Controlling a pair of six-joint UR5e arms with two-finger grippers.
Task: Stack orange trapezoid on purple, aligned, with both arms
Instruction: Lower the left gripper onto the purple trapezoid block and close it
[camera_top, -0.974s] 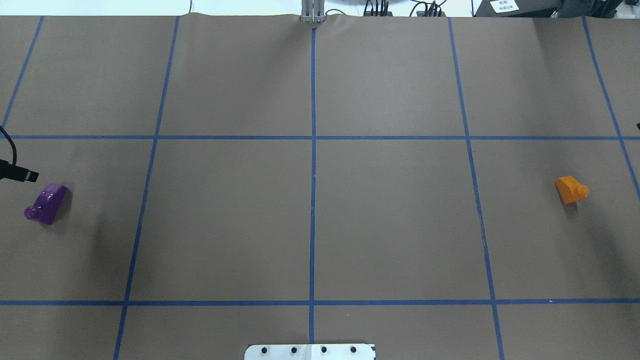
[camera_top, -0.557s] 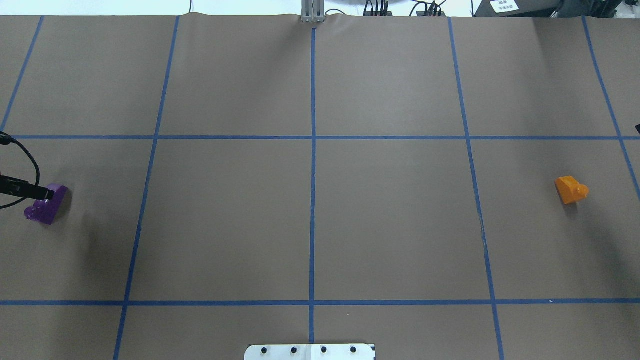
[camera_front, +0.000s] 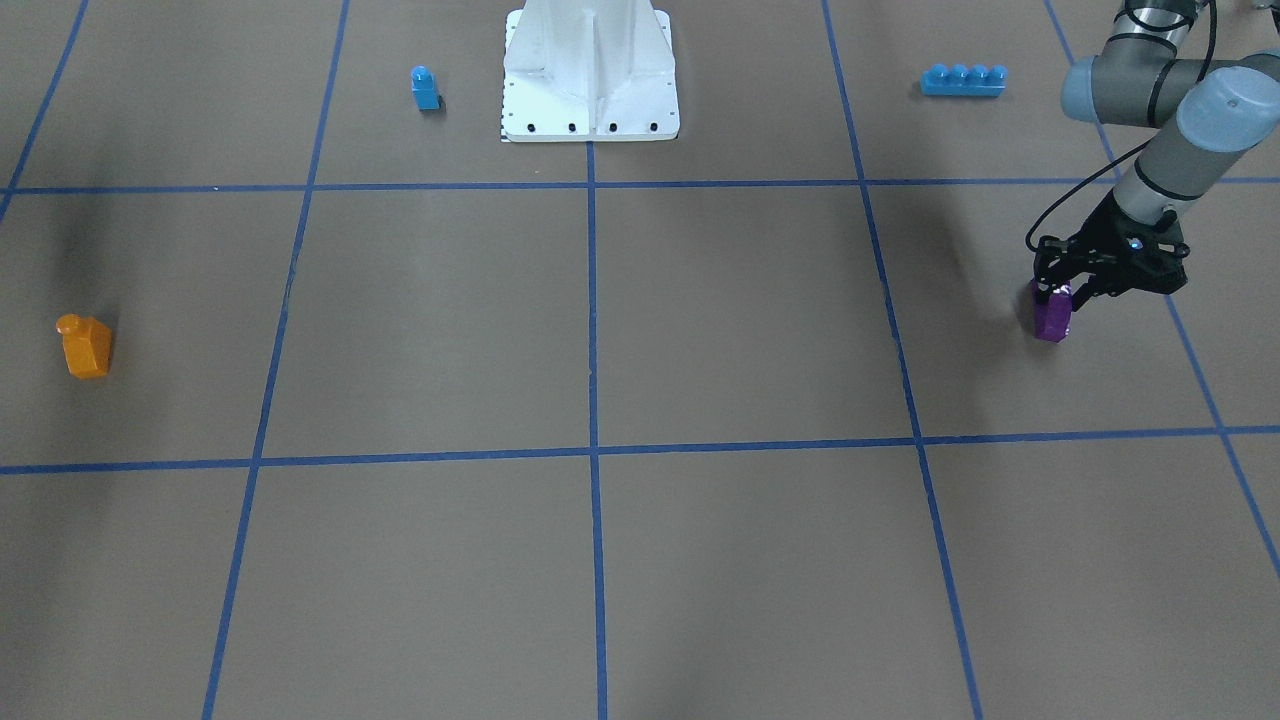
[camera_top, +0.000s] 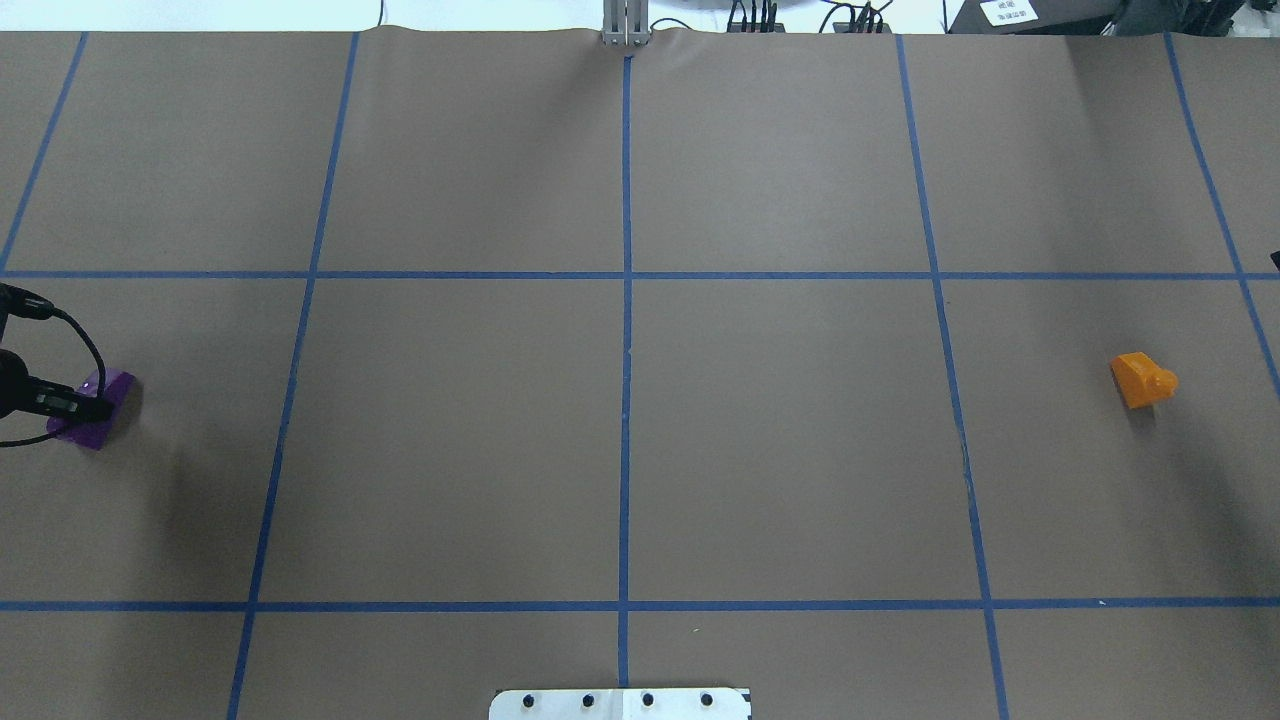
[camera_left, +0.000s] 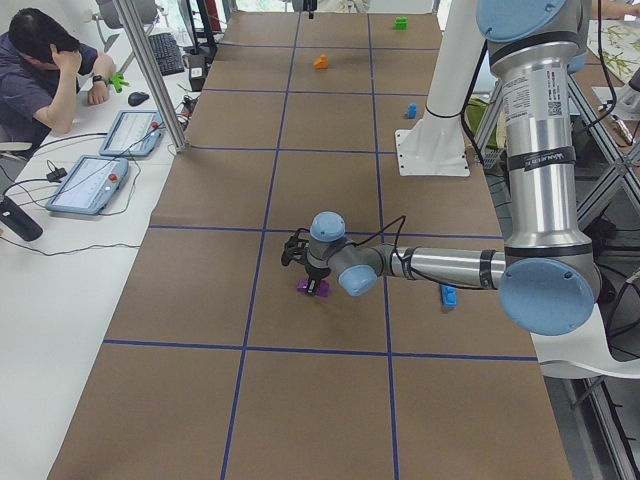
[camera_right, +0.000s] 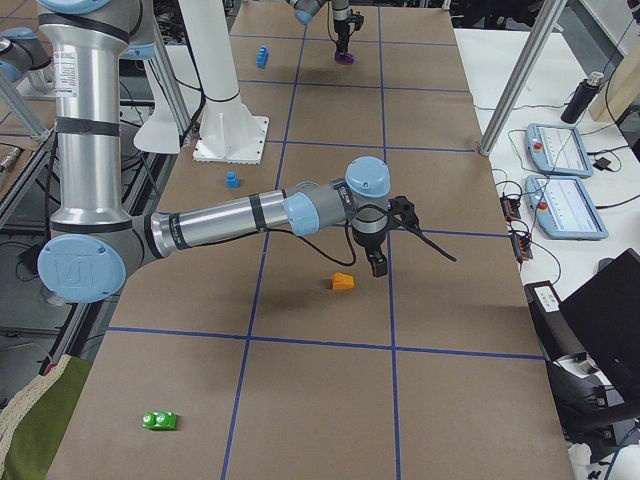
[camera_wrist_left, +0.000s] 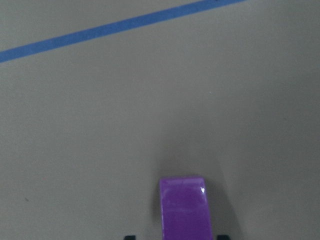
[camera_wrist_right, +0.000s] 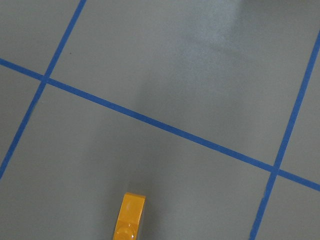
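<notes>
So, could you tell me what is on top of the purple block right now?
Only the left gripper, open, straddling the purple block; it covers much of the top, hiding the stud.

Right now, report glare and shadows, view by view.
Left wrist view: small glint on the purple block, soft shadow around it. Right wrist view: pale sheen on the paper, upper right. Overhead view: broad soft shadows near the purple block and the orange block.

I see the purple block (camera_front: 1051, 320) on its side at the left end, the orange block (camera_top: 1138, 381) likewise far right.
</notes>
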